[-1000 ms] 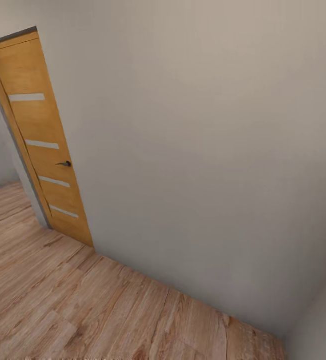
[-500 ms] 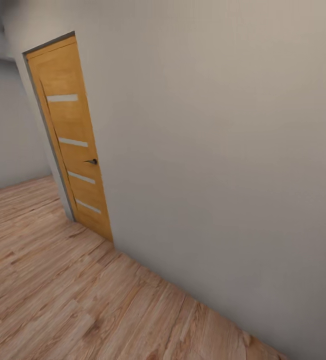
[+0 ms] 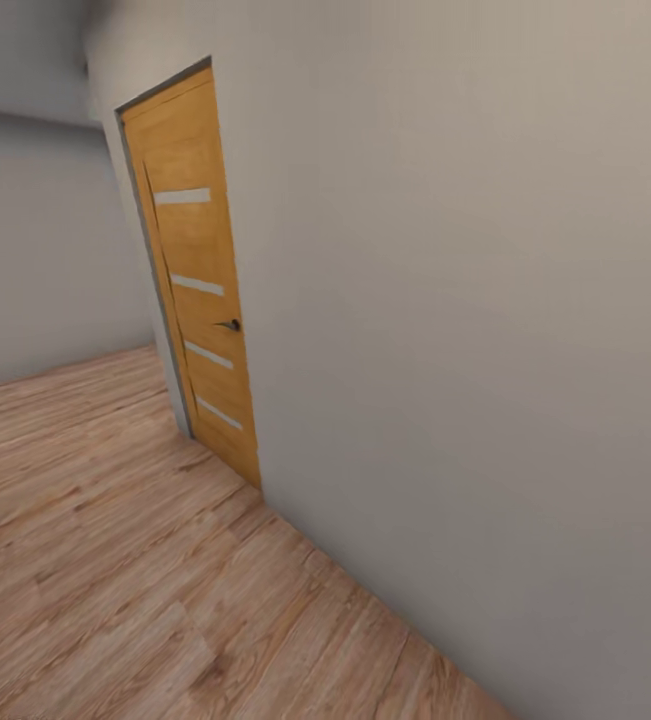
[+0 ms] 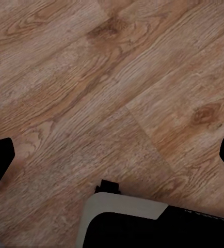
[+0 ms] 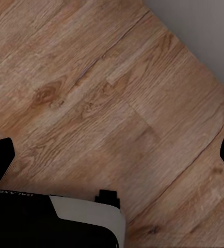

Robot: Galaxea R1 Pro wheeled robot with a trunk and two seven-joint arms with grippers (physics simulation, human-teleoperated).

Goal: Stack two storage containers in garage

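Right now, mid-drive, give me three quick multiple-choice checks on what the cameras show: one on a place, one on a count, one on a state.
1. Where is the door set?
A. In the grey wall, left of the head view's middle
B. In the far right corner
C. Lying flat on the floor

2. How many pale horizontal strips does the door carry?
A. Two
B. Four
C. Six

3. How do both grippers stand?
A. Shut on a bin
B. Shut on nothing
C. Open over the planks, holding nothing

Key: 1 A, the door sits in the wall. 2 B, four strips show down its face. 3 C, the left gripper and the right gripper show their fingertips wide apart over the wood floor.
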